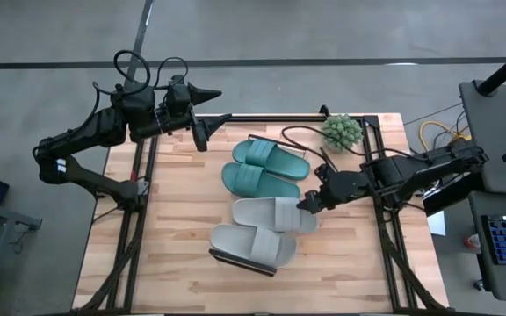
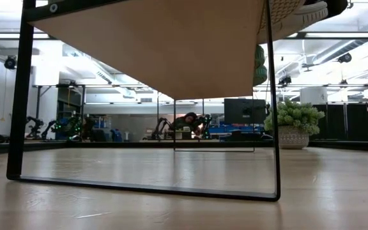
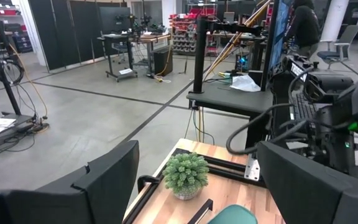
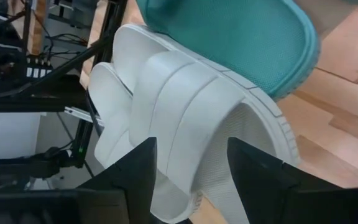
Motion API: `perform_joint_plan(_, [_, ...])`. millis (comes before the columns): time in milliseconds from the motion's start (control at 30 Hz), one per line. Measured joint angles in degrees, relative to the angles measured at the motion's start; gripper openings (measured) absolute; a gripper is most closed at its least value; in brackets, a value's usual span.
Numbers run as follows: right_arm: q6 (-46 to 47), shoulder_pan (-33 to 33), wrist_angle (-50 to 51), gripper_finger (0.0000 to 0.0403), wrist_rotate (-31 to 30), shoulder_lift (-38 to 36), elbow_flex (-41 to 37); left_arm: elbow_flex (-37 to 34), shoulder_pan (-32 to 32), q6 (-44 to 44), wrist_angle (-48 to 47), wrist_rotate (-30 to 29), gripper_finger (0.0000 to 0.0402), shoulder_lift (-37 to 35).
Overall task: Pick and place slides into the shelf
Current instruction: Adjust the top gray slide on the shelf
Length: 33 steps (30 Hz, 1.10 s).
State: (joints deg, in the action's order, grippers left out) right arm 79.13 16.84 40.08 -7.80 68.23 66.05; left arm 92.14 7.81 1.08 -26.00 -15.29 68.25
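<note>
Here the right pincer [image 1: 307,204] stands partly open, holding nothing, at the heel of a grey slide [image 1: 275,213] lying on the shelf [image 1: 232,261] just ahead; opening is underway, so closing on the slide again comes next.

Grey concrete floor [image 3: 104,118], black workbenches [image 3: 129,43] (red shelving [image 3: 191,28] behind).

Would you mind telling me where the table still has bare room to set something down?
Bare wood lies left of the slides, toward the table's left edge, and along the near edge below them. It is crowded at centre-right, where the right gripper meets the slides, and by the plant.
</note>
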Motion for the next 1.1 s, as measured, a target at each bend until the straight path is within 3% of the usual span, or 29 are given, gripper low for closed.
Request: perform_joint_plan(1100, [0.37, 0.17, -1.8, 0.0175, 0.26, 4.21, -0.08, 0.0, 0.04, -0.02, -0.17, 0.0, 0.0311, -0.01])
